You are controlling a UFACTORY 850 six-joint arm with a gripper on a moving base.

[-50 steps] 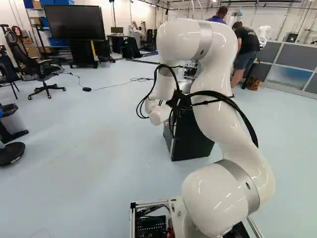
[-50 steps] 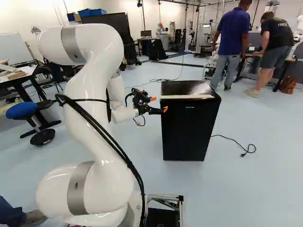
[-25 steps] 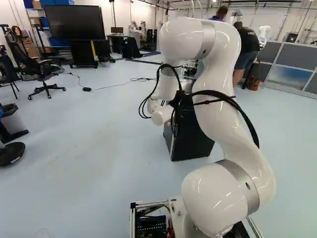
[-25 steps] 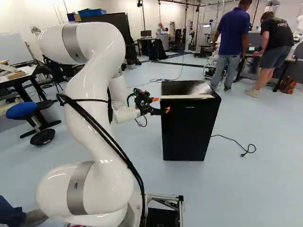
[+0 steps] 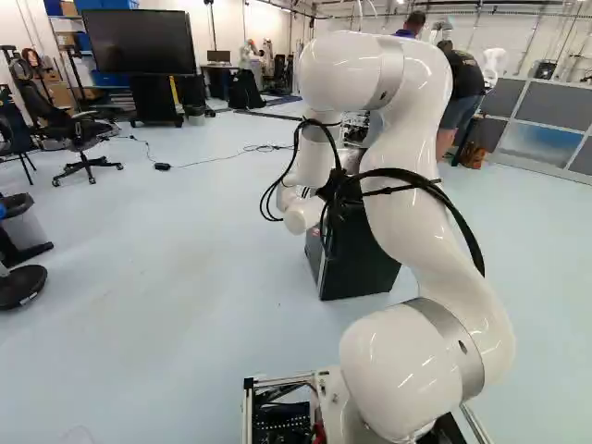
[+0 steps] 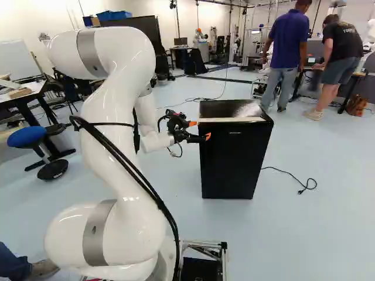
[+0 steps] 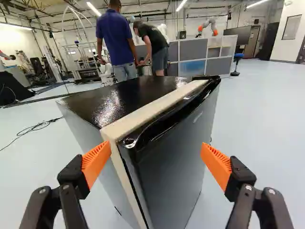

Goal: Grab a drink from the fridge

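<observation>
From my seat, I've got the fridge (image 6: 234, 158) standing on the floor (image 6: 316, 234), right of my arm (image 6: 120, 117) in the right base view, its door (image 7: 174, 164) looking shut. The claw (image 6: 200, 130) is at the fridge's near top corner. In the wrist view, my claw (image 7: 156, 145) is spread wide, that corner between its orange pads (image 7: 96, 160), one by the side wall, the other out by the door. I can't tell whether either pad touches. A pale strip (image 7: 151, 108) runs along the front edge of the glossy top (image 7: 124, 95). For writing, I get one small, light label (image 6: 235, 133) on the door, just under its top edge and about midway across. A black cord (image 6: 287, 172) trails over the floor beside the fridge. The drink is hidden from me.
</observation>
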